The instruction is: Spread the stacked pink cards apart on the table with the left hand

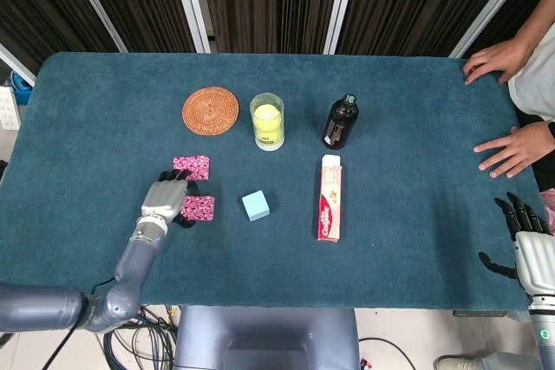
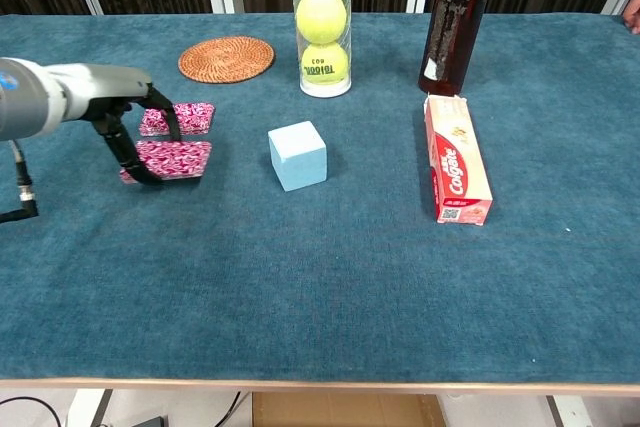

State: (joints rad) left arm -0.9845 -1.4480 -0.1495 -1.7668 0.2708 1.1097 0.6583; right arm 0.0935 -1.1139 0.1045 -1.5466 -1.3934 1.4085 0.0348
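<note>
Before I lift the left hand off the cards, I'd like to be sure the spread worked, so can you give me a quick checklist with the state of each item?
1. Pink cards split into two groups: ok. The far card lies apart from the near card.
2. Gap between them visible: ok, teal table shows between in the chest view.
3. Left hand contact: fingertips rest on the near card; whether any card is gripped, cannot tell.
4. More cards stacked under either one: cannot tell.
5. Blue cube clear of the cards: ok.
6. Right hand away from the work: ok, at the table's edge, fingers apart.
</note>
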